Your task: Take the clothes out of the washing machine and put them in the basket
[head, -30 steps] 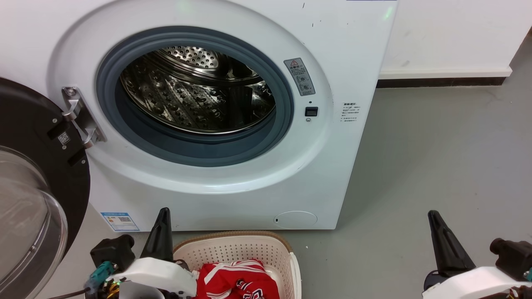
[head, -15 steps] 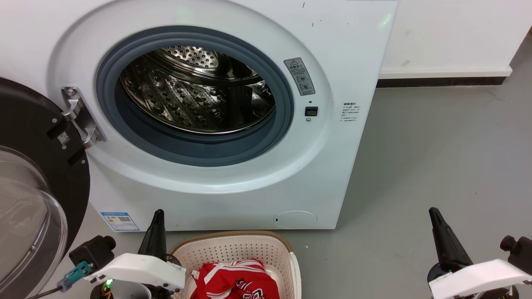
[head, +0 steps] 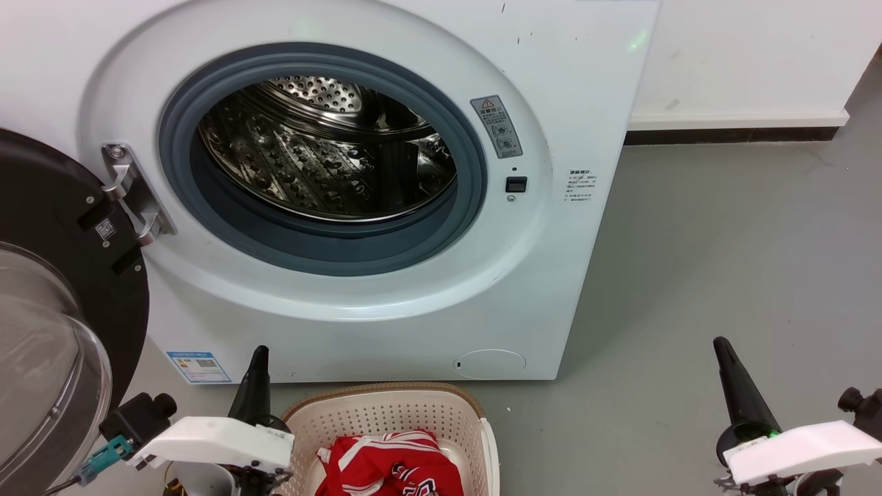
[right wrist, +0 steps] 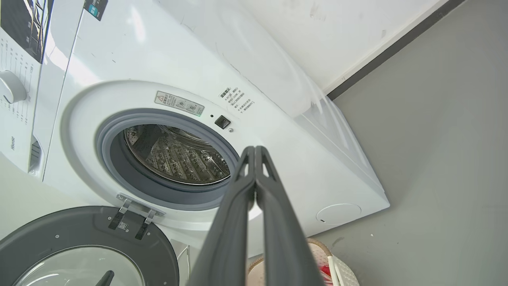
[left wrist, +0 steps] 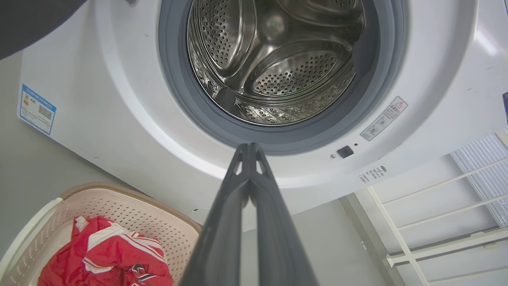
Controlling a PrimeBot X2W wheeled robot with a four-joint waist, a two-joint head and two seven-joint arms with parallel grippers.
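The white washing machine (head: 386, 324) stands with its round door (head: 48, 310) swung open to the left; its steel drum (head: 324, 151) shows bare metal. Red clothes (head: 393, 465) with white stripes lie in the cream basket (head: 386, 406) on the floor below the machine's front, also seen as clothes (left wrist: 107, 258) in the basket (left wrist: 131, 206). My left gripper (head: 258, 355) is shut, pointing up just left of the basket, holding nothing. My right gripper (head: 720, 344) is shut and empty over the floor at the right. Both wrist views show closed fingers (left wrist: 250, 167) (right wrist: 254, 167).
Grey floor (head: 723, 262) spreads to the right of the machine up to a white wall with a dark skirting (head: 730, 134). The open door's glass bowl (head: 41, 358) juts out at the left. A white rack (left wrist: 436, 222) shows in the left wrist view.
My left gripper has drawn back down and to the left, away from the basket. The right gripper has shifted slightly up and right. The clothes lie still.
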